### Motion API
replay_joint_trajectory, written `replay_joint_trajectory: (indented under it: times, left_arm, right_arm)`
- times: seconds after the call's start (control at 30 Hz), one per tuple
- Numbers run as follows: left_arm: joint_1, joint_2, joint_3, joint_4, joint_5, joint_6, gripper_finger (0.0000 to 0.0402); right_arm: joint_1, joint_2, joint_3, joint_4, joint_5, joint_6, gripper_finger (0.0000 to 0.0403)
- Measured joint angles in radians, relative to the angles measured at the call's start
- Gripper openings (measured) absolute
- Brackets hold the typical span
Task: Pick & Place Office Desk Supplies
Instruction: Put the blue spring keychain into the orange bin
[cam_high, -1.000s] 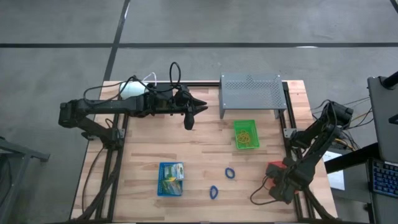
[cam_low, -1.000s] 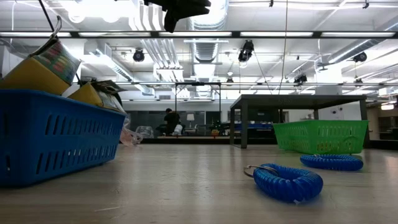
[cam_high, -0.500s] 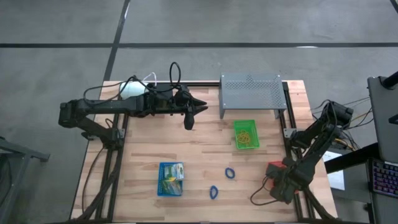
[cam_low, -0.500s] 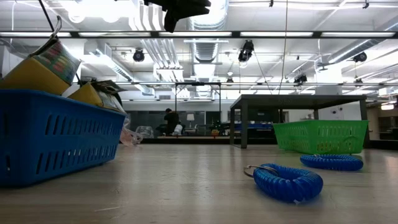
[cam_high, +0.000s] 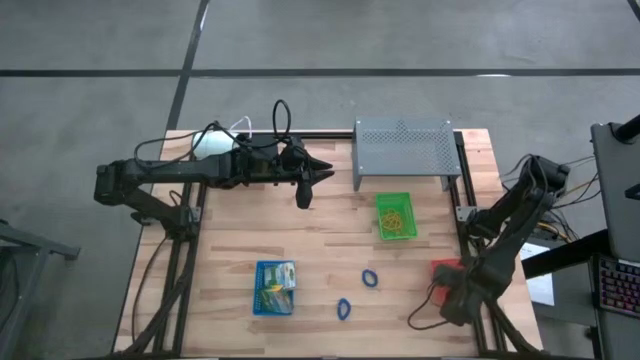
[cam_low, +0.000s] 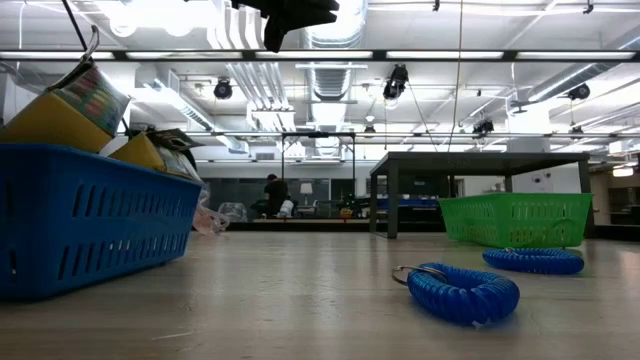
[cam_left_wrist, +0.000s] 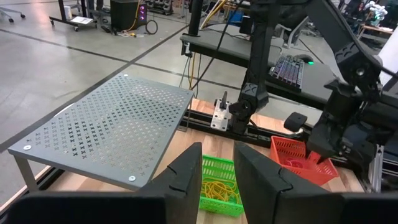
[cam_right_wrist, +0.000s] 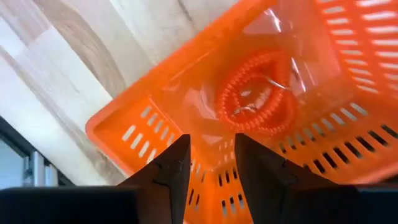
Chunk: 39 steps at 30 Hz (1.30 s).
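Right gripper (cam_right_wrist: 208, 165) hangs over the orange tray (cam_right_wrist: 155, 124) at the table's right edge, fingers spread a small gap and empty, with a red coil loop (cam_right_wrist: 255, 93) lying loose inside the tray below them. Left gripper (cam_left_wrist: 217, 171) sits high over the table's back, near the grey perforated stand (cam_left_wrist: 112, 127), fingers slightly apart and holding nothing. Yellow rubber bands (cam_high: 393, 217) are in the green tray (cam_high: 395, 199), two blue coil loops (cam_high: 370, 278) lie on the wood near the front, packets sit in the blue tray (cam_high: 274, 302); no readable writing anywhere.
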Motion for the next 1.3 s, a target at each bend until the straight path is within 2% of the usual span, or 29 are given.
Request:
replay_joint_trajectory:
  times: [0.33,0.4,0.6,0.7,0.87,1.0,1.17,1.3]
  left_arm:
    - [0.0,0.0,0.0,-0.001,0.0,0.001,0.0098]
    - [0.0,0.0,0.0,-0.001,0.0,0.001,0.0098]
    - [0.0,0.0,0.0,-0.003,0.0,0.001,0.0098]
    - [0.0,0.0,0.0,-0.008,0.0,0.002,0.0098]
    - [0.0,0.0,0.0,-0.019,0.0,0.005,0.0098]
    - [0.0,-0.002,0.0,-0.019,0.0,0.014,0.0098]
    - [0.0,-0.03,0.0,-0.036,0.005,0.141,0.0098]
    - [0.0,-0.088,0.0,-0.141,0.014,0.209,0.0098]
  right_arm:
    - [-0.008,-0.173,0.03,-0.037,0.014,0.072,0.0101]
    - [-0.013,-0.203,0.033,-0.04,0.082,0.091,0.0098]
    - [-0.026,-0.29,0.039,-0.039,0.407,0.106,0.01]
    - [-0.066,-0.324,0.039,-0.039,0.499,0.14,0.0098]
    - [-0.177,-0.338,0.039,-0.018,0.508,0.144,0.0089]
    - [-0.275,-0.305,0.039,0.082,0.509,0.089,0.0081]
    - [-0.364,-0.234,0.039,0.187,0.508,0.064,0.0072]
    - [-0.401,-0.166,0.039,0.248,0.5,0.063,0.007]
